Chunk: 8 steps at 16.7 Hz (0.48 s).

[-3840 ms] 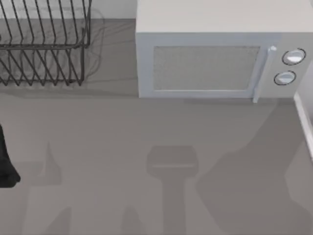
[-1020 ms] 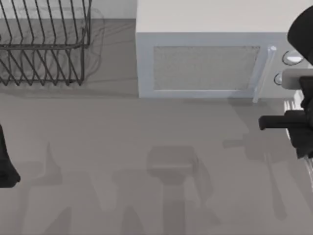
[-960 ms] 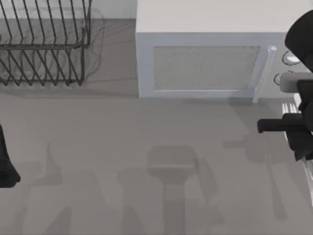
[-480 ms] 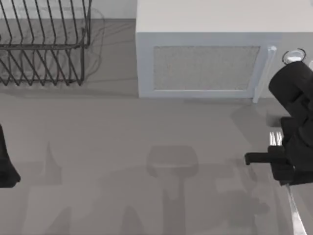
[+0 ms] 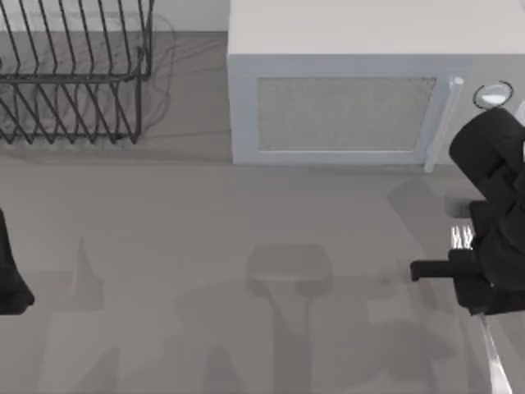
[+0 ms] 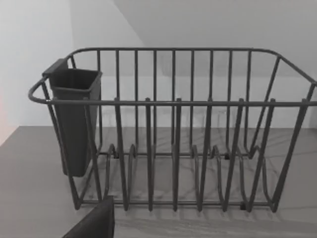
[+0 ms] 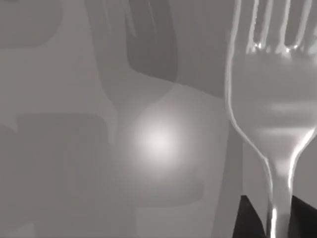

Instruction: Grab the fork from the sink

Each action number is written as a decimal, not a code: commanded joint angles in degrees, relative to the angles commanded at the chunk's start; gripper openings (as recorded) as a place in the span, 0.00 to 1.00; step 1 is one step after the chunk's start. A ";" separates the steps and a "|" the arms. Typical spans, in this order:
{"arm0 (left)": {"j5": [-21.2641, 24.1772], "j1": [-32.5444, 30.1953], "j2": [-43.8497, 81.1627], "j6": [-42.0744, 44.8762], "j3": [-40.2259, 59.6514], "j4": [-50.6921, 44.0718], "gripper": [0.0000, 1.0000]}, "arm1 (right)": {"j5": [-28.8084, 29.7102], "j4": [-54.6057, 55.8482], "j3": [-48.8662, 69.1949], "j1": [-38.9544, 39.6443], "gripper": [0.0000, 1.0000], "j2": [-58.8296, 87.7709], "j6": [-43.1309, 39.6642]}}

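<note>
one fork [image 7: 273, 106] sits clamped in the right end effector [image 5: 484, 283] at the table's right edge.

Top view looks straight down on the grey desk [image 5: 246, 213]; left wrist view faces the dark wire dish rack [image 6: 173, 129] level, shared with top; right wrist view sits close on the silver metal fork [image 7: 272, 114]

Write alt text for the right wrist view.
A silver fork seen close up, tines pointing away, its handle running down between the dark fingers of the right gripper. Behind it lies a grey counter with soft shadows.
</note>
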 joint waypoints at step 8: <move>0.00 0.00 0.00 0.00 0.00 0.00 1.00 | 0.00 0.00 0.00 0.00 0.83 0.00 0.00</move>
